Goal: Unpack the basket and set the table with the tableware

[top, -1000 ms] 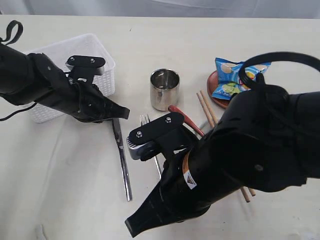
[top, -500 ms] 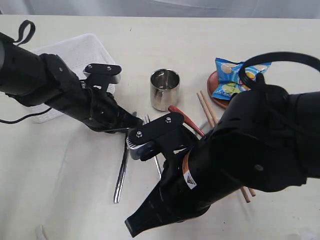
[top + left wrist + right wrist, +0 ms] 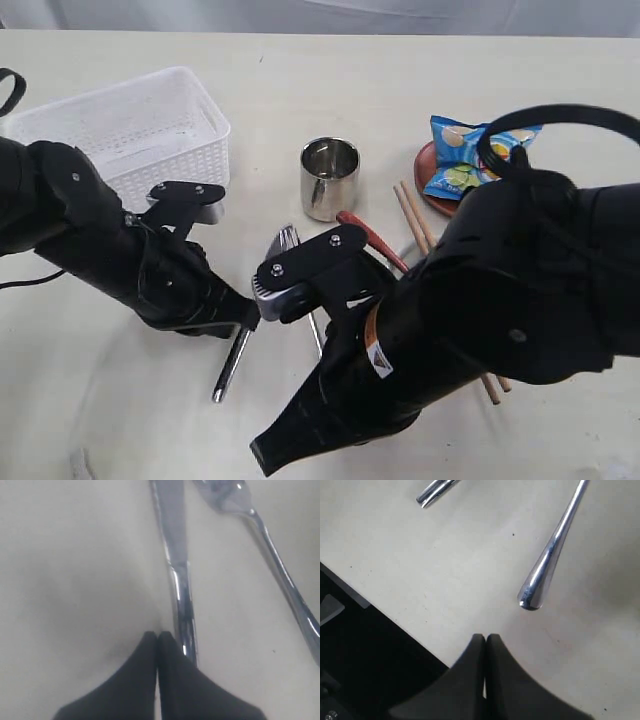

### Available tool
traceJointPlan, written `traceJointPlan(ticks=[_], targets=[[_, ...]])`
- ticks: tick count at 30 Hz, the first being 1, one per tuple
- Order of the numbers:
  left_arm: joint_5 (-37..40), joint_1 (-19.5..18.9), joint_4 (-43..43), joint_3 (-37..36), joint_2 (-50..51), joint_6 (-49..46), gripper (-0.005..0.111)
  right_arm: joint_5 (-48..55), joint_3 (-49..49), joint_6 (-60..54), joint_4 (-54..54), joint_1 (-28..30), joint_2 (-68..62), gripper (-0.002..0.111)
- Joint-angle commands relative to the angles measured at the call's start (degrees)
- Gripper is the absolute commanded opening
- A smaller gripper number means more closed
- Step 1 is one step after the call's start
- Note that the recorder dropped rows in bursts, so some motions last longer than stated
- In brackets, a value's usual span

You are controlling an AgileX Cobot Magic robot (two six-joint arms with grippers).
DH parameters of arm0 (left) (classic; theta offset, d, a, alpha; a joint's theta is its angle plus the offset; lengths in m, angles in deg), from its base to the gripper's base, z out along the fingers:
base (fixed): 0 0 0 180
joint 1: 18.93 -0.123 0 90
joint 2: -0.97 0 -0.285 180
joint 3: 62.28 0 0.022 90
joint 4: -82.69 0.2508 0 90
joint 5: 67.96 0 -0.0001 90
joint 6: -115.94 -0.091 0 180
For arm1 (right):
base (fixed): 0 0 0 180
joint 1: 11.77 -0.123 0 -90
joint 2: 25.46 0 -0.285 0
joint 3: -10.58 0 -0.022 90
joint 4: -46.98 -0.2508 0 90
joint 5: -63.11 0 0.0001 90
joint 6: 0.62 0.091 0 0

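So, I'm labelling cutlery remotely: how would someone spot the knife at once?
Start from the white lattice plastic basket, then the small round steel cup to its right in the exterior view. Below the cup lie two steel utensils: the steel knife is the slanted, flat-bladed one, beside the left tool, not the tined fork.

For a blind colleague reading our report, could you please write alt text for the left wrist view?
The left gripper, black jaws shut with nothing between them, sits right beside the handle of a steel knife lying on the pale table. A steel fork lies next to the knife, angling away.
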Motion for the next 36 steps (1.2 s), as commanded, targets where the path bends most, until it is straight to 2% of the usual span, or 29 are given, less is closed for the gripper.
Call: traceJointPlan(ticks=[1,4,7,9,15,18,22,24,27,29,34,36], targets=[[2.27,1.22,0.44,-1.44,0.66,0.40,0.000,-0.81,0.13,-0.91,0.37,0.21,0.37,0.000],[2.23,3.66,-0.14,-2.63,0.66,0.53,0.000,-0.29,0.13,-0.91,0.37,0.21,0.50,0.000],[1.07,8.10,-1.94,-2.63,0.66,0.54,0.000,-0.29,0.13,-0.91,0.55,0.21,2.07,0.000],[0.12,9.07,-2.05,-2.63,0.66,0.87,0.000,-0.29,0.13,-0.91,0.55,0.21,2.81,0.000],[-0.32,9.20,-2.12,-2.63,0.54,0.87,0.000,-0.29,0.13,0.73,2.30,0.21,5.44,0.000],[-0.34,9.20,-1.69,-2.63,-1.26,0.79,0.000,0.24,0.13,4.14,5.03,2.36,4.84,0.000],[-0.71,9.05,0.05,-2.67,-6.72,1.98,0.000,0.80,0.13,-3.48,-0.42,7.04,2.00,0.000],[-1.86,9.05,4.90,-2.67,-9.73,6.30,0.000,0.92,0.13,-6.12,-2.65,7.41,0.19,0.000],[-2.87,6.90,15.37,-2.67,-12.05,15.27,0.000,1.22,0.13,-6.28,-2.78,7.41,-2.75,0.000],[-3.39,3.64,20.65,-2.67,-11.73,18.67,0.000,0.24,0.13,-6.28,-2.15,7.41,-5.06,0.000],[-5.33,-5.91,21.23,-2.54,-8.74,17.26,0.000,-2.49,2.82,-6.64,-0.55,7.41,-10.08,0.000],[-5.22,-7.95,21.23,-2.33,-7.89,17.11,0.000,-2.64,5.34,-6.53,1.10,7.55,-12.08,0.000]])
